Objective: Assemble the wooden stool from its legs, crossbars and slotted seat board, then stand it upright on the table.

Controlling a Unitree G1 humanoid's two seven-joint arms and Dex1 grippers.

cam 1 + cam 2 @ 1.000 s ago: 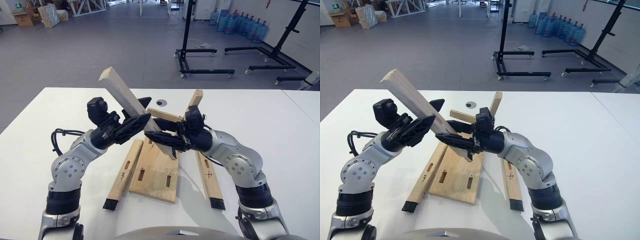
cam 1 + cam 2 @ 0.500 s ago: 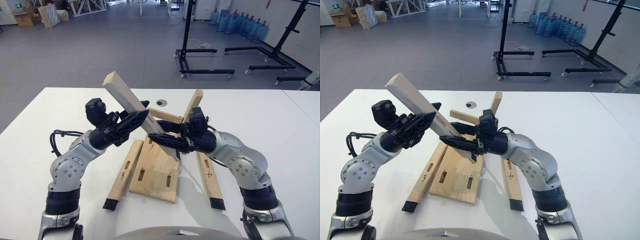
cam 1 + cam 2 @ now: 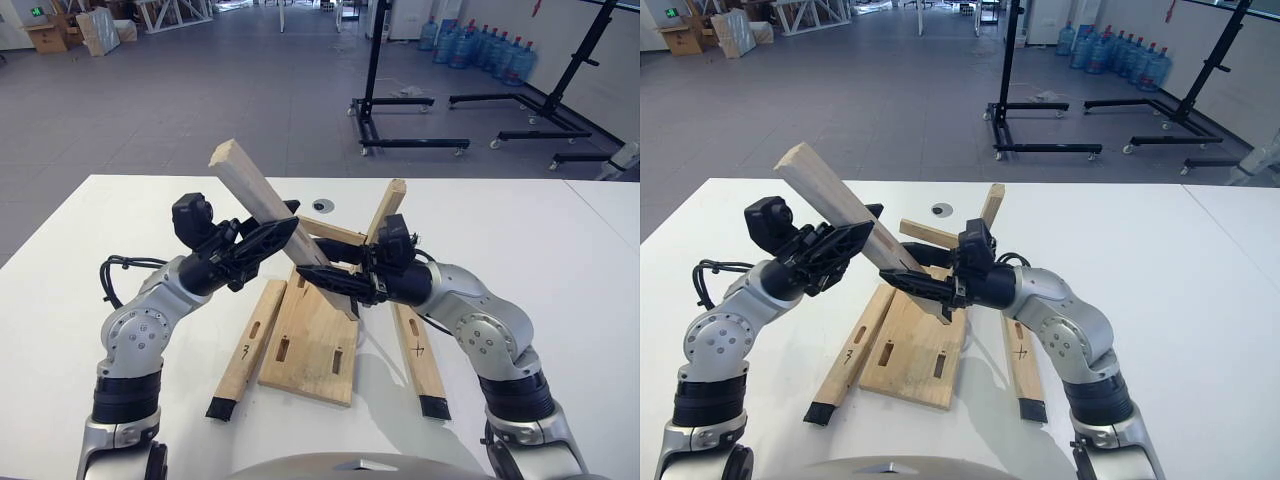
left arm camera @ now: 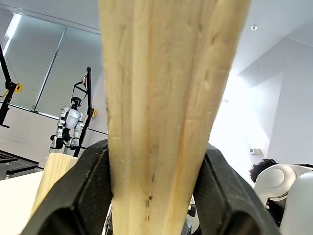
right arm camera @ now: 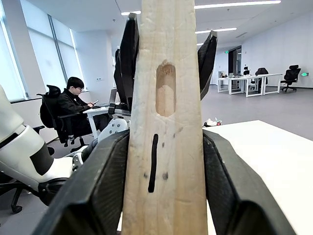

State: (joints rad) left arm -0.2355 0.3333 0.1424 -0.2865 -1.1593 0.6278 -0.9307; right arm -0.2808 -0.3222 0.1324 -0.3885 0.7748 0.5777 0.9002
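A long wooden leg [image 3: 262, 208] hangs slanted above the table, its top end up and to the left. My left gripper [image 3: 283, 224] is shut on its middle. My right gripper [image 3: 314, 279] is shut on its lower part, well above the slotted seat board [image 3: 305, 350]. In the left wrist view the leg [image 4: 161, 122] fills the space between both black fingers [image 4: 83, 196]. The right wrist view shows a slot in the leg [image 5: 165, 147] and my pads [image 5: 98, 196] pressed on both sides. Another leg [image 3: 250, 345] lies left of the board, and a third [image 3: 415, 345] lies to its right.
Behind the board a fourth leg [image 3: 389, 207] leans with a crossbar [image 3: 330, 232] joined to it. A small round hole [image 3: 320, 205] sits in the white table [image 3: 120, 230] at the back. Black stands [image 3: 410, 140] and water bottles [image 3: 480, 45] are on the floor beyond.
The held leg has shifted a little to the right with both grippers on it. The pieces on the table have not moved.
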